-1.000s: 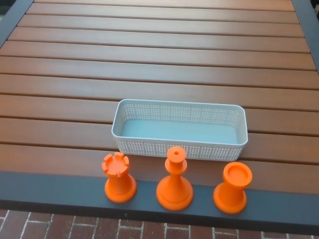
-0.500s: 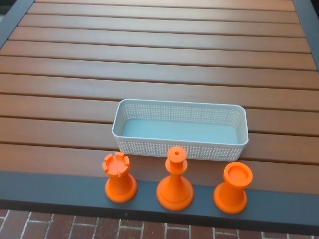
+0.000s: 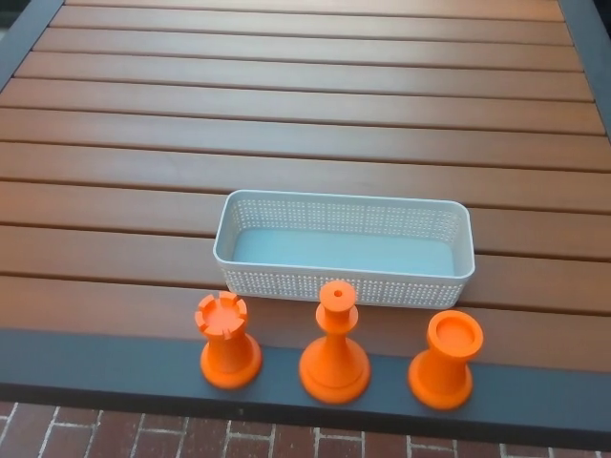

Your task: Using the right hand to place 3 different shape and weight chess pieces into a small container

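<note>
Slatted table [image 3: 305,114] fills the frame; empty white basket [image 3: 344,246] centre; below it stand rook [image 3: 229,342], bishop-like piece [image 3: 335,345], hollow-topped piece [image 3: 445,361] by the near edge, easily knocked off; neither hand shows

Outdoor patio, slatted wood table [image 3: 305,105], brick paving [image 3: 143,434] below
</note>
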### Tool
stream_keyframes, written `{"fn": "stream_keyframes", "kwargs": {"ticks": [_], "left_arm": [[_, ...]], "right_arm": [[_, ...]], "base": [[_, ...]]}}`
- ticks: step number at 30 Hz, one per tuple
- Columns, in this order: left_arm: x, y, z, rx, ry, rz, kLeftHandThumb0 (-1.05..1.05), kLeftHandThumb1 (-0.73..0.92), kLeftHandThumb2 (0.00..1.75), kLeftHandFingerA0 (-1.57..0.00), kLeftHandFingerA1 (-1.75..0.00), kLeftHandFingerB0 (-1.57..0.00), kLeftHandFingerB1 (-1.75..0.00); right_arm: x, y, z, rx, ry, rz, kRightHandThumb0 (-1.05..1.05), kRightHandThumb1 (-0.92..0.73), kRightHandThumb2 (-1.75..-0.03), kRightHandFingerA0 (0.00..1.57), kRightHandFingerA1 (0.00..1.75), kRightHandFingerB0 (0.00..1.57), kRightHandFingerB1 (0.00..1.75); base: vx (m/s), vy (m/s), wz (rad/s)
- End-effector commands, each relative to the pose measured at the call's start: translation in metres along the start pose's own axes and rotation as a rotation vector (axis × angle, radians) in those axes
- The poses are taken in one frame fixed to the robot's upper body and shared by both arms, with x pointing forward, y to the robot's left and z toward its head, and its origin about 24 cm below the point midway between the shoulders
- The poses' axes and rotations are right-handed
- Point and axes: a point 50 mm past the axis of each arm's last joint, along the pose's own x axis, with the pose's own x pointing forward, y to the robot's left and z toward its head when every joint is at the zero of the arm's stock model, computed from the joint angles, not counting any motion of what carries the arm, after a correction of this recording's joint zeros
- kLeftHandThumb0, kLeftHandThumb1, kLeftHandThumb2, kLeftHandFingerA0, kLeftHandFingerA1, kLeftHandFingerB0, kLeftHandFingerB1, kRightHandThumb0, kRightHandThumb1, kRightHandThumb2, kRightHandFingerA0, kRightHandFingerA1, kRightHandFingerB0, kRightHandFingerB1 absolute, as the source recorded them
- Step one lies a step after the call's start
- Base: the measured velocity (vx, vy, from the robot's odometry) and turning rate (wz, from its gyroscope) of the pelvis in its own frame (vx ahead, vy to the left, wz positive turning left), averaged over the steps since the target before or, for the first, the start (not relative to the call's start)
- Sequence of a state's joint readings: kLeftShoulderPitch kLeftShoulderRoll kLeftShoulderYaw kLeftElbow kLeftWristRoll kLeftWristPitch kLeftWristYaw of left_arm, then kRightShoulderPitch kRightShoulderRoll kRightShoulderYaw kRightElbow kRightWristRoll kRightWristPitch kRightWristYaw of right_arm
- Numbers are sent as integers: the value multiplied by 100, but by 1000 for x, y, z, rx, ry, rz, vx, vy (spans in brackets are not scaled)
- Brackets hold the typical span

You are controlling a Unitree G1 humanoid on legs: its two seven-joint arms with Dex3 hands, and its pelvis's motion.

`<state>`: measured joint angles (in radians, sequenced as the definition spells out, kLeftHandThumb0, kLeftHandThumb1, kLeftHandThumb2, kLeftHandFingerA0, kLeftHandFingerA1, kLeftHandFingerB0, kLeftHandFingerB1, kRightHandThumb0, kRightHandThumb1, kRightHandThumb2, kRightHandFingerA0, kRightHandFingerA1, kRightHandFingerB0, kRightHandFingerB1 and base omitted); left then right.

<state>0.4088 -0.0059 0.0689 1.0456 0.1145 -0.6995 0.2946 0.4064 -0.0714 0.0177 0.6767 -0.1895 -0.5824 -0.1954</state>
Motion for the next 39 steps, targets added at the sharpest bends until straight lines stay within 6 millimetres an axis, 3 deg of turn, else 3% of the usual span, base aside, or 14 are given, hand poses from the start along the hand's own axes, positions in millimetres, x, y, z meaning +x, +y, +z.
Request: {"fn": "stream_keyframes", "kwargs": {"ticks": [1, 4, 12, 13, 16, 22, 23, 24, 27, 32, 33, 37, 38, 39], "left_arm": [[-3, 3, 7, -27, -89, 10, -11, 35, 138, -120, -116, -103, -92], [-5, 2, 10, -24, -104, 7, -12, 34, 140, -119, -117, -102, -93], [-3, 2, 7, -14, -83, 9, -8, 34, 140, -120, -117, -104, -92], [-4, 1, 8, -19, -92, 7, -10, 33, 141, -120, -117, -105, -92], [-5, 1, 8, -22, -95, 10, -7, 32, 144, -122, -117, -106, -92], [-2, 1, 10, -30, -94, 15, -6, 33, 136, -121, -114, -103, -91], [0, 1, 11, -40, -96, 22, -9, 35, 132, -122, -114, -104, -91], [1, 1, 12, -45, -94, 23, -9, 34, 134, -123, -114, -106, -91], [2, 0, 13, -65, -96, 21, -27, 32, 134, -127, -116, -110, -96], [1, -2, 15, -65, -110, 14, -11, 32, 138, -123, -116, -106, -92], [1, -1, 14, -71, -106, 17, -10, 29, 145, -123, -116, -106, -91], [0, -1, 14, -70, -105, 18, -13, 34, 137, -123, -118, -106, -94], [-1, -2, 15, -65, -112, 17, -11, 33, 138, -123, -118, -107, -93], [-1, -2, 16, -63, -117, 17, -11, 33, 138, -123, -118, -107, -93]], "right_arm": [[-3, -3, 0, 9, -10, -7, -1, -50, -110, 100, 102, 82, 84], [-2, -3, 0, 2, -13, -6, -3, -55, -99, 98, 106, 88, 71], [-11, -4, 7, -2, -53, -4, -3, -51, -108, 95, 99, 77, 81], [-15, -4, 11, -8, -81, 2, -10, -60, -87, 91, 99, 80, 69], [-26, -4, 18, -15, -149, -12, -13, -66, -78, 86, 87, 73, 63], [-48, -3, 45, -19, -327, 29, -34, -63, -59, 52, 69, 45, 43], [-52, -6, 56, -48, -379, 63, -50, -47, -82, 44, 67, 34, 52], [-53, -8, 64, -82, -404, 82, -53, -60, -58, 41, 62, 33, 37], [-55, -12, 79, -164, -446, 114, -63, -64, -60, 35, 60, 28, 33], [-53, -20, 106, -215, -472, 138, -69, -62, -59, 32, 66, 24, 36], [-50, -22, 111, -231, -485, 129, -75, -51, -89, 26, 63, 14, 44], [-45, -25, 127, -260, -527, 79, -72, -50, -88, 29, 63, 15, 44], [-44, -26, 130, -259, -543, 68, -70, -62, -59, 33, 61, 24, 34], [-44, -26, 132, -258, -553, 60, -70, -62, -59, 33, 61, 24, 34]], "base": [[0, 0, 0], [0, 0, 0], [0, 0, 0], [0, 0, 0], [0, 0, 0], [0, 0, 0], [0, 0, 0], [0, 0, 0], [0, 0, 0], [0, 0, 0], [0, 0, 0], [0, 0, 0], [0, 0, 0], [0, 0, 0]]}}
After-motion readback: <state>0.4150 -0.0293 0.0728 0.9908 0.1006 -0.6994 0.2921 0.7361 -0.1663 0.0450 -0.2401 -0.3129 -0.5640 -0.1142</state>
